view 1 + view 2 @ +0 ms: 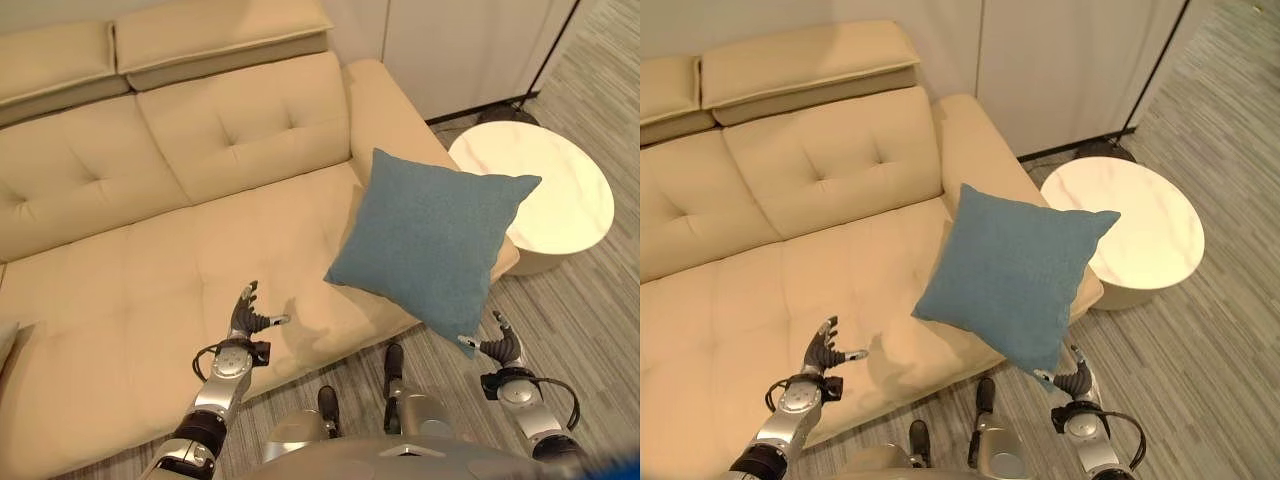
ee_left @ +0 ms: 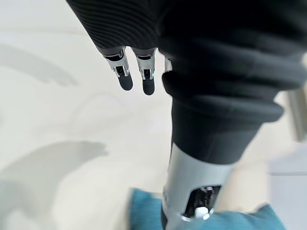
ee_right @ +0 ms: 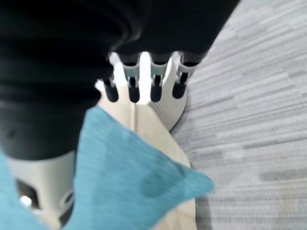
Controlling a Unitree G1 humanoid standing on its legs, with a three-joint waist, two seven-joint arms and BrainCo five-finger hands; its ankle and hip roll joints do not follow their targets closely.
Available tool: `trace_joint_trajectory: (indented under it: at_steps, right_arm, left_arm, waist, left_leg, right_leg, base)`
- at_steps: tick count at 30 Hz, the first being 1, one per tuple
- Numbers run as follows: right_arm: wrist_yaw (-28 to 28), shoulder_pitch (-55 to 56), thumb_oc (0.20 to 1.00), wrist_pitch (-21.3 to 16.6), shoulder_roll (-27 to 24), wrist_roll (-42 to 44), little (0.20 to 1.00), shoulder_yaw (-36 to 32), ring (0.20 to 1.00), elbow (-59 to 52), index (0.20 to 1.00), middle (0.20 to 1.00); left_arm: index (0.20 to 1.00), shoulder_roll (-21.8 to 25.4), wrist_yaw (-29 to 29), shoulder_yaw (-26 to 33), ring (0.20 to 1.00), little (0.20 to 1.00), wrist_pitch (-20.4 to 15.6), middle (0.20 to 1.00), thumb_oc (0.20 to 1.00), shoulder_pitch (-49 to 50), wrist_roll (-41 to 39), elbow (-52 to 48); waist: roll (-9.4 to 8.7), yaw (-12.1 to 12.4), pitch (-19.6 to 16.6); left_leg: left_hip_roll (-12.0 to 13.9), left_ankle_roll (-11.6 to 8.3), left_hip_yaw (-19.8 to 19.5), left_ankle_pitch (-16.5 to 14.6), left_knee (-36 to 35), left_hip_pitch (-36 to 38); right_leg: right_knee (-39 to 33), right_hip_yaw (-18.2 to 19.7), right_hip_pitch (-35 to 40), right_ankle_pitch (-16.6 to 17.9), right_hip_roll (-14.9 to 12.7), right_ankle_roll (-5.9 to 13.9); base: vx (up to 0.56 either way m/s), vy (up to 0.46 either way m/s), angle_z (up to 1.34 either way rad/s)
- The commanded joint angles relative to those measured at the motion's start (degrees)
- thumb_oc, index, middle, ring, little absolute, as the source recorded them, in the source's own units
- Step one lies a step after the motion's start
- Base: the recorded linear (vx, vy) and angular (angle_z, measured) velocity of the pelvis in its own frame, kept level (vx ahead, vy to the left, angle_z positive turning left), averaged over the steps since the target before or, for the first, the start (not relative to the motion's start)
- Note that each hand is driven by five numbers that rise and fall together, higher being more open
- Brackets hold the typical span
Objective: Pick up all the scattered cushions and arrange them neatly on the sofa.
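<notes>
One blue cushion [image 1: 425, 245], one sofa [image 1: 150, 260]

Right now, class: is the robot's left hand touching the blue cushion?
Apart. In the left eye view the left hand hovers open over the sofa, with bare seat showing between it and the blue cushion.

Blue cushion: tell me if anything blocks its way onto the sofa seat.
Nothing visible does. The blue cushion hangs over the seat's front right corner beside the armrest, its lower corner at the right hand. The sofa seat below it lies bare, and the left hand hovers open further left, apart from the cushion.
</notes>
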Motion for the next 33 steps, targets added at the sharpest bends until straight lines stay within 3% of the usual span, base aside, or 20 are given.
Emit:
trace_joint_trajectory:
  at_steps: [1,9,18,27,33]
  right_arm:
    - [-4.2,-4.6,1.0,-1.7,-3.4,-3.8,1.0,-0.7,1.0,0.8,1.0,1.0]
    - [-9.0,-6.6,1.0,-1.6,-2.6,-3.2,1.0,-1.6,1.0,-1.2,1.0,1.0]
    - [-12.2,-20.0,1.0,-5.4,-1.2,4.4,1.0,2.3,1.0,0.8,1.0,1.0]
    - [-12.7,-29.3,1.0,-8.6,2.8,8.1,1.0,8.2,1.0,0.8,1.0,1.0]
    - [-12.4,-34.8,1.0,-10.6,3.7,9.3,1.0,11.9,1.0,-1.3,1.0,1.0]
  left_arm:
    - [1.0,0.7,3.3,1.9,1.0,1.0,-2.7,1.0,1.0,-1.8,0.1,2.0]
    - [1.0,1.6,7.0,1.4,1.0,1.0,-3.9,1.0,1.0,-7.6,-1.0,-0.6]
    - [1.0,2.6,10.3,-3.1,1.0,1.0,-4.5,1.0,1.0,-20.2,-1.3,3.9]
    - [1.0,2.2,11.1,-8.8,1.0,1.0,-5.8,1.0,1.0,-32.9,-4.3,8.2]
    - [1.0,2.7,11.4,-12.7,1.0,1.0,-5.4,1.0,1.0,-43.5,-4.4,14.6]
  waist:
    - [0.2,0.4,1.0]
    - [0.37,-1.5,2.8]
    - [0.21,-1.5,6.5]
    - [0.6,-1.7,7.8]
    - [-0.16,-2.7,7.8]
  left_leg:
    - [1.1,-2.11,-8.4,-3.7,4.6,-5.4]
    - [0.0,-1.69,-7.8,-3.5,7.3,-12.9]
    - [-0.2,-2.66,-9.0,-1.3,9.0,-21.6]
    - [0.1,-3.81,-11.2,2.3,5.2,-25.1]
    - [0.9,-4.53,-11.8,4.6,1.8,-27.2]
  right_leg:
    - [-1.4,1.5,3.5,-3.4,0.0,2.91]
    - [0.1,2.8,-3.2,-1.9,-1.4,2.87]
    - [0.6,1.5,-10.3,-0.1,-2.3,2.4]
    - [0.4,-0.4,-14.7,0.5,-2.3,2.45]
    - [-0.4,-0.9,-17.7,1.4,-1.7,2.78]
  base:
    - [-0.06,0.086,-0.13]
    - [-0.07,0.058,-0.06]
    - [-0.03,-0.001,0.06]
    - [0.0,-0.005,0.06]
    - [0.0,0.004,0.1]
